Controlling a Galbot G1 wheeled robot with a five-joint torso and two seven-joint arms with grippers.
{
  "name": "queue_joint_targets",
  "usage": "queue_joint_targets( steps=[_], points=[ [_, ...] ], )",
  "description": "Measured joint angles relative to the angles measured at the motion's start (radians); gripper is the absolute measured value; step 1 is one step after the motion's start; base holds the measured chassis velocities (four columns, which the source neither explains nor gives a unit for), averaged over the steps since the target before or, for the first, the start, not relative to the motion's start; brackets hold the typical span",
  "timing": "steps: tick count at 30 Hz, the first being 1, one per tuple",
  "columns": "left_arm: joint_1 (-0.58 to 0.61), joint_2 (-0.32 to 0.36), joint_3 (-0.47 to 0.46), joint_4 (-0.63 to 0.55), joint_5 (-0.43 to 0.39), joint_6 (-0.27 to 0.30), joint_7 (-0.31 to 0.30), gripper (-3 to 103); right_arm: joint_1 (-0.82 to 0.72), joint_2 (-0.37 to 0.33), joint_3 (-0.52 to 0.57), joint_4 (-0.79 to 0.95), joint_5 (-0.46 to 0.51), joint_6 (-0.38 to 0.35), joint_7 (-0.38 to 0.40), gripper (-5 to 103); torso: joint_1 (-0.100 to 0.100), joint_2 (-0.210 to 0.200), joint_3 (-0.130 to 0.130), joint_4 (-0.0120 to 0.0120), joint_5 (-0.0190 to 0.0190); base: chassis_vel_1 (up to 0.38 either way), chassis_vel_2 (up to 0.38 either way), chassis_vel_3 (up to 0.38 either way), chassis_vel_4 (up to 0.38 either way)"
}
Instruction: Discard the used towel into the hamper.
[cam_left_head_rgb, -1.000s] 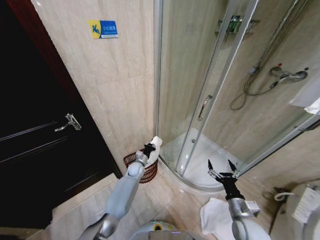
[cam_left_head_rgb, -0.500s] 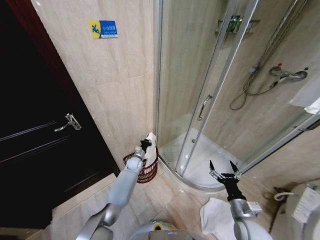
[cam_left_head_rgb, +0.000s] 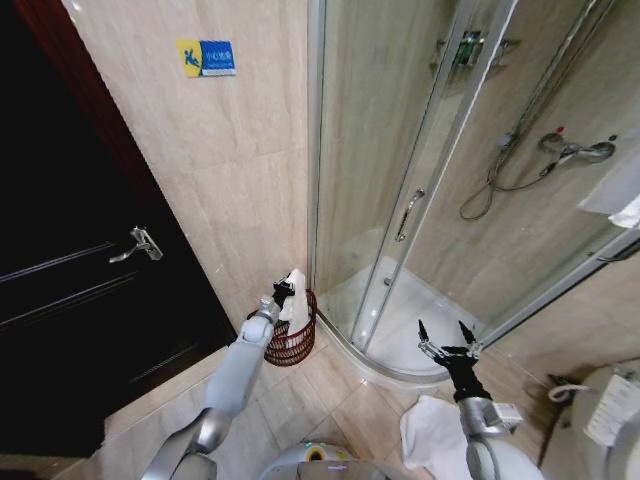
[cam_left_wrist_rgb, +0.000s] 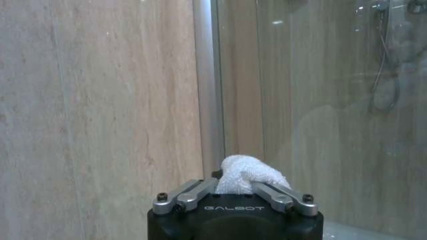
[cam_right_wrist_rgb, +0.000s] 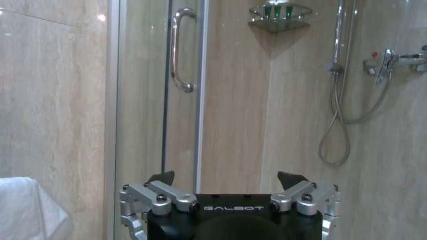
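L gripper (cam_left_head_rgb: 285, 293) clenched on towel (cam_left_head_rgb: 296, 300), held over hamper (cam_left_head_rgb: 290, 345) in corner by shower door (cam_left_head_rgb: 400, 200). Step: drop-off. Next calls for release w/ towel inside rim. R gripper (cam_left_head_rgb: 447, 347) idle, jaws spread (nothing held).

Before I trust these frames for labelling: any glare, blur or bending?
Head view: wide-angle bending, shower frame leans; towel over basket reads clearly. Left wrist view: soft, glass hazy. Right wrist view: light spot on wall.

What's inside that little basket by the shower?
The white towel, held by the left gripper, hangs into the hamper. The hamper's bottom is hidden by its weave and the towel. The right gripper waits open.
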Motion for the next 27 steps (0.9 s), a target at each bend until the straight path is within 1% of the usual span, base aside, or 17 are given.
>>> queue_joint_targets(
  steps=[2,6,8,10,11,14,15,17,18,19,20,21,22,23,24,25,27],
  points=[
    [0.001,0.002,0.002,0.0,0.0,-0.002,0.001,4,0.004,0.002,-0.002,0.0,-0.005,-0.001,0.0,100,0.0,0.0,0.0,0.0,-0.0001,0.0,0.0,0.0,0.0],
    [0.006,0.002,0.006,0.004,0.002,-0.004,0.001,26,0.011,0.005,-0.005,0.002,-0.015,-0.005,-0.001,100,0.0,0.0,0.0,-0.0001,0.0001,0.0,0.0,0.0,0.0],
    [0.007,0.004,0.006,0.005,0.002,-0.003,0.001,26,0.011,0.005,-0.005,0.003,-0.016,-0.007,-0.001,100,0.0,0.0,0.0,-0.0001,0.0,0.0,0.0,0.0,0.0],
    [0.009,0.007,0.006,0.006,0.003,-0.001,0.001,36,0.01,0.005,-0.005,0.004,-0.018,-0.008,-0.001,100,0.0,0.0,0.0,0.0,0.0,0.0,0.0,0.0,0.0],
    [0.009,0.007,0.006,0.006,0.003,-0.001,0.001,36,0.01,0.005,-0.005,0.004,-0.018,-0.008,-0.001,100,0.0,0.0,0.0,0.0,0.0,0.0,0.0,0.0,0.0],
    [0.015,0.017,0.003,-0.001,0.004,0.017,0.003,53,0.011,0.005,-0.007,0.005,-0.022,-0.009,-0.001,100,0.0,0.0,0.0,-0.0001,0.0,0.0,0.0,0.0,0.0],
    [0.015,0.017,0.003,-0.001,0.004,0.017,0.003,53,0.011,0.005,-0.007,0.005,-0.022,-0.009,-0.001,100,0.0,0.0,0.0,-0.0001,0.0,0.0,0.0,0.0,0.0],
    [0.033,0.036,0.002,-0.04,0.02,0.09,0.018,64,0.011,0.007,-0.009,0.005,-0.025,-0.009,-0.001,100,0.0,0.0,0.0,-0.0002,0.0,0.0,0.0,0.0,0.0],
    [0.04,0.044,0.002,-0.056,0.031,0.127,0.019,64,0.011,0.008,-0.01,0.005,-0.026,-0.009,-0.001,100,0.0,0.0,0.0,-0.0001,0.0001,0.0,0.0,0.0,0.0],
    [0.05,0.055,0.002,-0.072,0.046,0.178,0.019,69,0.012,0.009,-0.01,0.005,-0.028,-0.009,-0.001,100,0.0,0.0,0.0,0.0,0.0001,0.0,0.0,0.0,0.0],
    [0.05,0.055,0.002,-0.072,0.046,0.178,0.019,69,0.012,0.009,-0.01,0.005,-0.028,-0.009,-0.001,100,0.0,0.0,0.0,0.0,0.0001,0.0,0.0,0.0,0.0],
    [0.054,0.059,0.003,-0.078,0.053,0.202,0.016,74,0.012,0.009,-0.01,0.005,-0.028,-0.009,-0.001,100,0.0,0.0,0.0,0.0001,0.0001,0.0,0.0,0.0,0.0],
    [0.057,0.062,0.003,-0.082,0.062,0.221,0.005,74,0.011,0.009,-0.01,0.005,-0.028,-0.009,-0.001,100,0.0,0.0,0.0,0.0001,0.0,0.0,0.0,0.0,0.0],
    [0.06,0.063,0.002,-0.088,0.078,0.262,-0.03,85,0.009,0.01,-0.011,0.003,-0.028,-0.009,-0.002,100,0.0,0.0,0.0,0.0001,0.0,0.0,0.0,0.0,0.0],
    [0.063,0.065,0.002,-0.096,0.086,0.291,-0.048,90,0.007,0.011,-0.012,0.003,-0.028,-0.008,-0.002,100,0.0,0.0,0.0,-0.0001,-0.0001,0.0,0.0,0.0,0.0],
    [0.063,0.065,0.002,-0.096,0.086,0.291,-0.048,90,0.007,0.011,-0.012,0.003,-0.028,-0.008,-0.002,100,0.0,0.0,0.0,-0.0001,-0.0001,0.0,0.0,0.0,0.0],
    [0.073,0.081,0.003,-0.122,0.108,0.357,-0.04,95,0.002,0.013,-0.013,0.002,-0.028,-0.006,-0.002,100,0.0,0.0,0.0,-0.0002,0.0,0.0,0.0,0.0,0.0]
  ],
)
